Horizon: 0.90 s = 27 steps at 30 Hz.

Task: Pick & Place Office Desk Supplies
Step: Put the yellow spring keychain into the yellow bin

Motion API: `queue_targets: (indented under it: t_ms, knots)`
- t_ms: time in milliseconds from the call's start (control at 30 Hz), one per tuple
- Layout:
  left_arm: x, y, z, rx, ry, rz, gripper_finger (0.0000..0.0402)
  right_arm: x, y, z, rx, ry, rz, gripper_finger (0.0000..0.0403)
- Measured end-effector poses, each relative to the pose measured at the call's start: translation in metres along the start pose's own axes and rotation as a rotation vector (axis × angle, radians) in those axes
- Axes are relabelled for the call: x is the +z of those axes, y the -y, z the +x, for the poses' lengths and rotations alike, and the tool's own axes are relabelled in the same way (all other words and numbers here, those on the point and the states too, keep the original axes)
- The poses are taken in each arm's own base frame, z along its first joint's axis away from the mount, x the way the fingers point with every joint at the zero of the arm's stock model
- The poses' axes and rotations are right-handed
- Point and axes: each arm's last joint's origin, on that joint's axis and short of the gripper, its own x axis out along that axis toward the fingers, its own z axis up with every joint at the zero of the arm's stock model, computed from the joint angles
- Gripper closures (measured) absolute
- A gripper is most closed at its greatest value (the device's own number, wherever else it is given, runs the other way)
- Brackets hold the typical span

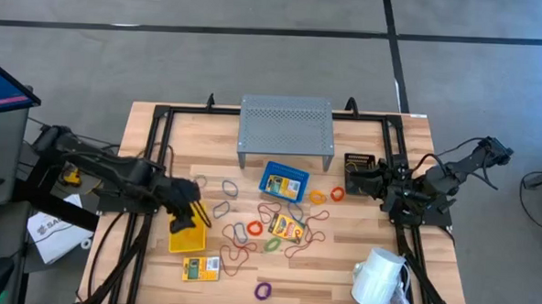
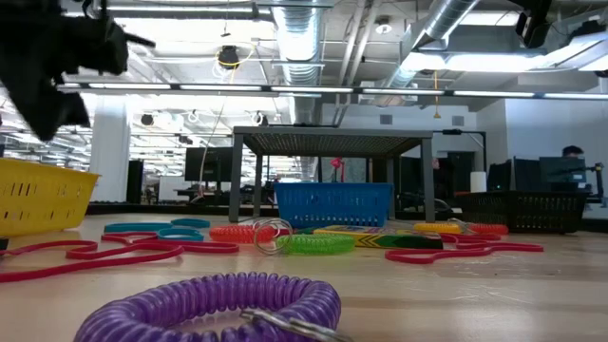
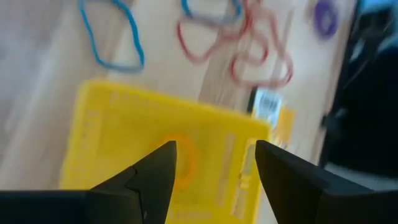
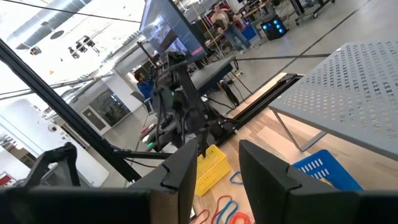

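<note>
Yellow bin (image 1: 187, 237), blue bin (image 1: 283, 182), two packets (image 1: 201, 269).

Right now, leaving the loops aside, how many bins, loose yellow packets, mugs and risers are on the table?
Bins: 3 (yellow bin, blue bin, black mesh bin)
Loose yellow packets: 2 ()
White mug: 1
Grey riser: 1
Total: 7
</note>
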Motion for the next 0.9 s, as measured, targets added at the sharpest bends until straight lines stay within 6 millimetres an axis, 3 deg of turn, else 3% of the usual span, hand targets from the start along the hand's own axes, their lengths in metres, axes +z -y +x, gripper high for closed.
queue_targets:
  t_ms: [133,267,400,533,700,900]
  knots:
    - [0.005,-0.002,-0.021,-0.058,0.184,-0.018,0.0188,0.0,0.0,0.0,0.004,-0.004,-0.019,0.0287]
    - [0.017,0.005,-0.043,-0.148,0.477,-0.012,0.0188,0.005,-0.003,0.0,-0.043,-0.067,-0.097,0.029]
    - [0.034,0.015,-0.06,-0.183,0.784,0.076,0.0188,0.018,-0.009,0.003,-0.13,-0.19,-0.22,0.0304]
    - [0.052,0.023,-0.07,-0.218,0.983,0.152,0.0188,0.034,-0.014,0.009,-0.233,-0.342,-0.322,0.032]
    - [0.066,0.023,-0.069,-0.227,1.064,0.149,0.0188,0.041,-0.018,0.031,-0.257,-0.538,-0.425,0.033]
    - [0.075,0.019,-0.055,-0.231,0.99,0.144,0.0188,0.027,-0.005,0.069,-0.268,-0.743,-0.439,0.033]
